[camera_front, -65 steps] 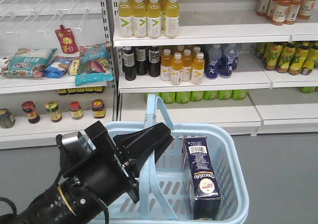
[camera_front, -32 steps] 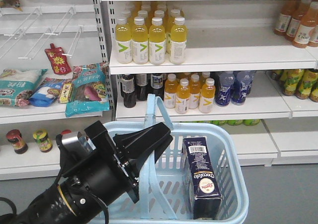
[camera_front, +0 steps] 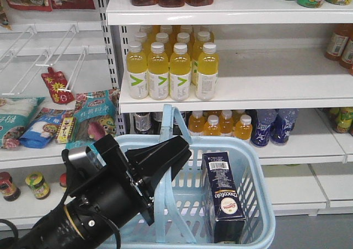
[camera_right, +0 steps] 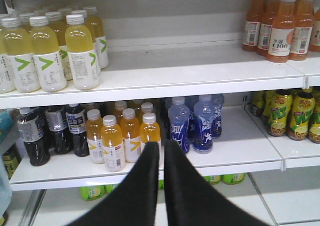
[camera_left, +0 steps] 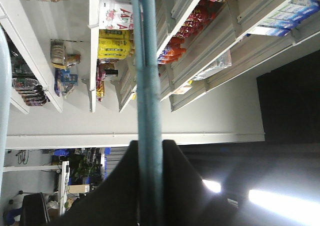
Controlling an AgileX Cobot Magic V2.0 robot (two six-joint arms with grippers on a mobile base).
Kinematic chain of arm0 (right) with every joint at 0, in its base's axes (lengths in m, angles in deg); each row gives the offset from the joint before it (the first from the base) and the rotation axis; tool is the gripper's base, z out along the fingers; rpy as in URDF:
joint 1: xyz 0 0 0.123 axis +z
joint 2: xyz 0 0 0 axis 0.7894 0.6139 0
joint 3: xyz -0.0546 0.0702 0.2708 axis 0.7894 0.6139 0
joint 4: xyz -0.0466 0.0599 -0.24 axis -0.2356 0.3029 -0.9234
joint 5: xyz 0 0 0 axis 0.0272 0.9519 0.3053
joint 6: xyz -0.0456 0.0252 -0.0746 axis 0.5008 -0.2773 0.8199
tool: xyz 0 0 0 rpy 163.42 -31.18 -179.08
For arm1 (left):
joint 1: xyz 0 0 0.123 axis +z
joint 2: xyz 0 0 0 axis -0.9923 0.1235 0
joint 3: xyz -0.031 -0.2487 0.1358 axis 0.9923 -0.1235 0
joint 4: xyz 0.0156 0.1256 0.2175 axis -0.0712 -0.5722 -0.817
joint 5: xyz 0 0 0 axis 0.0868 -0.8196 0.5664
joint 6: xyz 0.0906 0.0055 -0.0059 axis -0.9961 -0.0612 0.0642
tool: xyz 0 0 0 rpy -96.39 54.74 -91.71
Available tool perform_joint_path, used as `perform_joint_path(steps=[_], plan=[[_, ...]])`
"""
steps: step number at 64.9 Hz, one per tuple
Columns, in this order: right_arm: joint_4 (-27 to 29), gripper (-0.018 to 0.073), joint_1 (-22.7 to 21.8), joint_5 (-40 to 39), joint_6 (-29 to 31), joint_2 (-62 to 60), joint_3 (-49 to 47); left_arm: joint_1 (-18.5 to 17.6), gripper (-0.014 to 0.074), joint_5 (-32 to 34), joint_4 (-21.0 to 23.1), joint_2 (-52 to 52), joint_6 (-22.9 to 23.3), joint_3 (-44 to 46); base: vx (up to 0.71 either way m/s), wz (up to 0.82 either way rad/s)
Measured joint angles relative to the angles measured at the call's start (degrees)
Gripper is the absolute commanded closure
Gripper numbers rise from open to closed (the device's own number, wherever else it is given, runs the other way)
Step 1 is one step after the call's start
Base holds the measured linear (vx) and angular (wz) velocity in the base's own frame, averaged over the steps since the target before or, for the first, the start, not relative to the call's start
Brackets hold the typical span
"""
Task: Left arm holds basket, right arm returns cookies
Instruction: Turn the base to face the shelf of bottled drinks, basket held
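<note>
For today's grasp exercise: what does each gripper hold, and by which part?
The left gripper holds the pale blue basket by its hoop handle. The right gripper holds nothing.

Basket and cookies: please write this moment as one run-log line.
left gripper: shut on basket | right gripper: shut, empty | cookies: upright in basket

R gripper (camera_right: 161,145) fingers nearly together, prob. empty, facing shelf (camera_right: 200,70) w/ yellow drink bottles (camera_right: 82,50).
</note>
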Motion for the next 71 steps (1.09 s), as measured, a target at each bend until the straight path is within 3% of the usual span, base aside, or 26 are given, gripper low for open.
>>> perform_joint_path(steps=[27, 71], plan=[[0.0, 0.0566, 0.0, 0.0, 0.0, 0.0, 0.0, 0.0, 0.0599, 0.0, 0.1, 0.0, 0.0, 0.0, 0.19, -0.11], [0.0, 0.0566, 0.0, 0.0, 0.0, 0.0, 0.0, 0.0, 0.0599, 0.0, 0.1, 0.0, 0.0, 0.0, 0.05, -0.33]])
